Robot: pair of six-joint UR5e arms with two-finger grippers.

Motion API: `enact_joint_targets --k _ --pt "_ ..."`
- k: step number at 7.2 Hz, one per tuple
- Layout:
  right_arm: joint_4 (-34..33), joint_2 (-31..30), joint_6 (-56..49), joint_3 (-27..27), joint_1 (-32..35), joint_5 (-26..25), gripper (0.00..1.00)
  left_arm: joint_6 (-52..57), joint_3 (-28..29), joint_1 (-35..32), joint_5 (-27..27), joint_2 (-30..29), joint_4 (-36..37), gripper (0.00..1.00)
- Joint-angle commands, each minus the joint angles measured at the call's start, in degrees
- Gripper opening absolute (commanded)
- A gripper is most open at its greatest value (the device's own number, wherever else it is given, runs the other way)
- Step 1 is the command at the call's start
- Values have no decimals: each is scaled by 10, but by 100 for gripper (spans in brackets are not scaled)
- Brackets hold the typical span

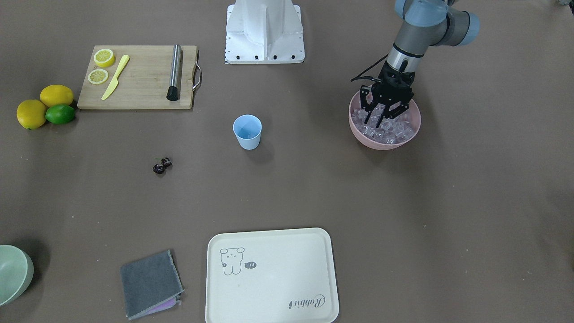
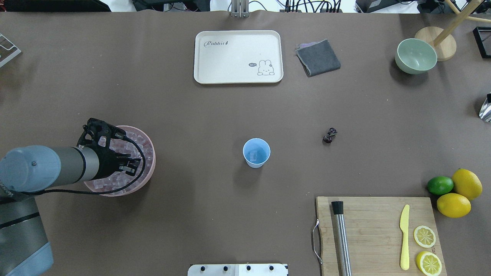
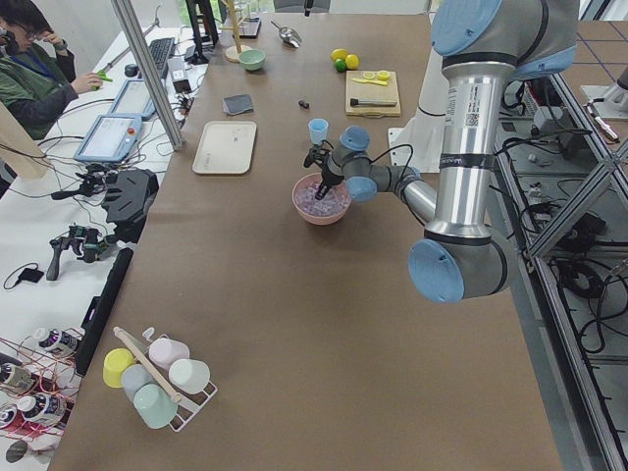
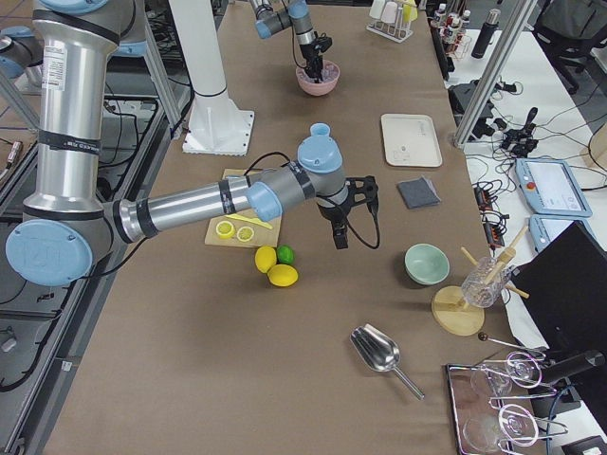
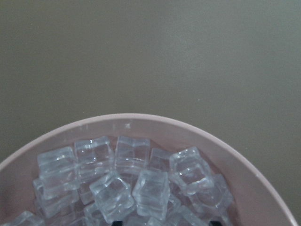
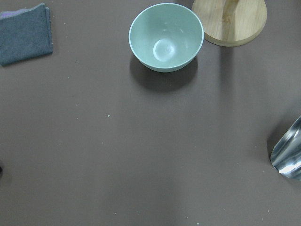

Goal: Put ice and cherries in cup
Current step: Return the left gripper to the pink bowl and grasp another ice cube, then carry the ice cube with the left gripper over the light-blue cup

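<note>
The light blue cup [image 1: 247,131] stands upright mid-table, also in the overhead view [image 2: 256,152], with one clear cube on its bottom. The dark cherries [image 1: 162,165] lie on the table apart from the cup [image 2: 330,135]. Many ice cubes [image 5: 150,188] fill the pink bowl [image 1: 385,144]. My left gripper [image 1: 383,117] is closing, pointing down with its fingertips among the ice in that bowl [image 2: 150,168]. My right gripper [image 4: 340,227] shows only in the exterior right view, hovering above the table near the green bowl; it is open.
A wooden cutting board [image 2: 372,230] holds a metal rod, a yellow knife and lemon slices. Two lemons and a lime [image 2: 440,185] lie beside it. A cream tray [image 2: 238,56], grey cloth [image 2: 318,57], pale green bowl [image 6: 166,36] and metal scoop [image 6: 288,150] lie farther off.
</note>
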Motion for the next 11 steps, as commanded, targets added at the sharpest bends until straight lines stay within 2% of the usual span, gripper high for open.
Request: enact_joint_targets --k 1,2,4,7,8,10,11 --pt "0 0 0 0 0 0 100 0 -2 -1 -1 0 1 5" --pt "0 -1 0 0 0 0 100 0 -5 -1 0 0 0 0" --pt "0 0 0 1 0 0 100 -3 -33 -4 -4 1 0 0" --pt "0 0 0 4 0 1 100 -154 -32 -2 -5 -35 -41 0" --pt "0 0 1 4 0 1 100 -178 -26 -1 -4 -70 -41 0" --pt "0 0 2 4 0 1 100 -269 34 10 2 -178 -38 0" --pt "0 0 2 3 0 1 100 -285 59 25 23 -221 -38 0"
